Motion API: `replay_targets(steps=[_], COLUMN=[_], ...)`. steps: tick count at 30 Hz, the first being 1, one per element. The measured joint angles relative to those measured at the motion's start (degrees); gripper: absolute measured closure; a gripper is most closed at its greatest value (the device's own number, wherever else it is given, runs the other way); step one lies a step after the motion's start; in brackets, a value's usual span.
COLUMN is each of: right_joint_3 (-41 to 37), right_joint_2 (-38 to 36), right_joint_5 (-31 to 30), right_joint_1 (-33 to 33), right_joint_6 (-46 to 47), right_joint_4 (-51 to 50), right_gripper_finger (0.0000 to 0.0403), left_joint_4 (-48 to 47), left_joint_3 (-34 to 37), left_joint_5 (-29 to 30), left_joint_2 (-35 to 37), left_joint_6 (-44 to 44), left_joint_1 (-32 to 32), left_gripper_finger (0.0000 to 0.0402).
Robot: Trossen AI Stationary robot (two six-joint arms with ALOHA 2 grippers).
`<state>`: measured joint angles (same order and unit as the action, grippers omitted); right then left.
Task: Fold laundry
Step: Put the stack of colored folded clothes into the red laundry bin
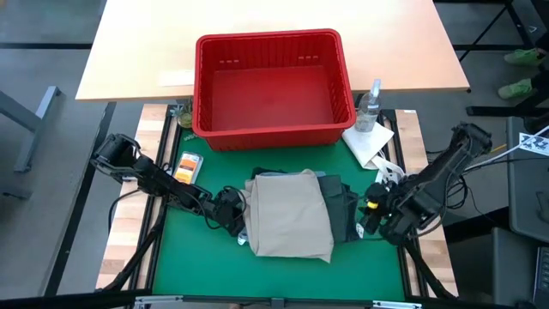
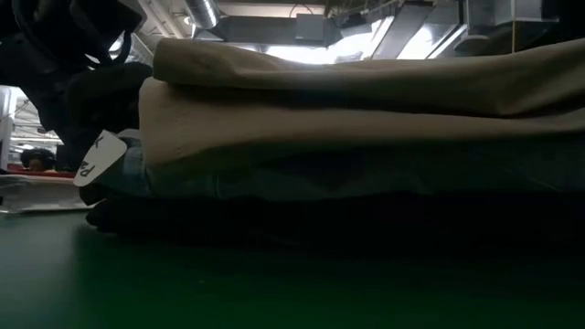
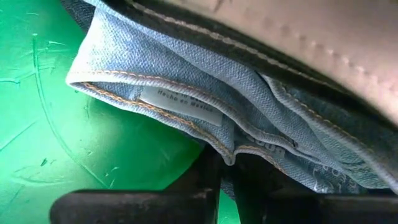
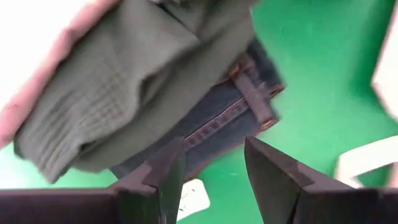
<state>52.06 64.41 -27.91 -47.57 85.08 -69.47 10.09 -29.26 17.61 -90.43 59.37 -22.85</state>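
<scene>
High view: a stack of folded laundry sits in the middle of the green mat (image 1: 171, 266), in front of the red basket (image 1: 273, 86).
Top of the stack: the beige khaki piece (image 1: 290, 215), folded into a rectangle that covers most of what lies under it.
Right edge of the stack: the dark olive green piece (image 1: 343, 206) sticks out from under the khaki, and in the right wrist view it lies over the dark navy jeans (image 4: 217, 124), whose belt loop and waistband corner show on the mat.
Left edge of the stack: the light blue denim (image 3: 205, 99) lies under the khaki, with a white sewn-in label (image 3: 180, 106) on its hem.
Low view: the layers lie flat, khaki on top, pale denim below it, a dark layer at the bottom on the mat.
Left gripper (image 1: 233, 215): at the left edge of the stack, fingers drawn together and pinching the hem fold of the light blue denim, as the left wrist view shows.
Right gripper (image 4: 211, 171): just off the right edge of the stack, low over the mat, fingers apart with nothing between them, pointed at the jeans corner.
Behind the stack: a clear spray bottle (image 1: 370, 105) and a white cloth (image 1: 371, 142) lie to the right of the basket.
On the left edge of the mat: a small orange packet (image 1: 188, 165) lies near the left arm.
</scene>
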Motion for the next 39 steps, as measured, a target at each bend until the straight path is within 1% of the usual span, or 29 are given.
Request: replay_targets(steps=[5,8,11,17,21,25,27,31,36,39], right_joint_3=[-16.57,-23.9,-28.18,-29.67,-29.69,-29.69,-29.67,-29.69,-29.69,-29.69], right_joint_2=[-9.15,-11.88,-12.3,-11.96,-12.06,-11.85,-10.55,-7.95,-2.85,0.57], right_joint_5=[-1.78,-2.22,-3.58,-2.28,0.47,-0.64,-1.42,-1.08,-0.11,-0.03], right_joint_1=[-2.4,-2.3,-2.3,-2.27,-2.29,-2.27,-2.17,-2.17,-0.09,1.93], right_joint_6=[12.43,13.26,13.28,13.13,12.66,12.58,12.36,12.41,12.44,12.45], right_joint_4=[17.17,26.85,33.25,30.95,30.11,30.18,29.95,29.82,32.46,36.51], right_gripper_finger=[0.0236,0.0236,0.0236,0.0236,0.0236,0.0236,0.0236,0.0236,0.0236,0.0236], left_joint_4=[-0.02,-0.02,-0.02,0.0,0.02,0.04,0.07,0.09,0.19,0.2], left_joint_3=[0.0,0.0,0.0,0.0,0.0,0.0,0.0,0.0,0.02,0.02], left_joint_5=[-0.02,-0.04,-0.09,-0.32,-0.35,-0.38,-0.39,-0.42,-0.44,-0.46], left_joint_2=[0.0,0.0,0.0,0.0,0.0,0.0,0.0,0.0,0.0,0.0], left_joint_6=[0.02,0.07,0.09,0.39,0.5,0.52,0.55,0.57,0.59,0.61], left_joint_1=[0.0,0.0,-0.02,-0.02,-0.02,-0.02,-0.02,-0.02,-0.02,-0.02], left_gripper_finger=[0.0377,0.0377,0.0377,0.0378,0.0378,0.0378,0.0378,0.0378,0.0378,0.0378])
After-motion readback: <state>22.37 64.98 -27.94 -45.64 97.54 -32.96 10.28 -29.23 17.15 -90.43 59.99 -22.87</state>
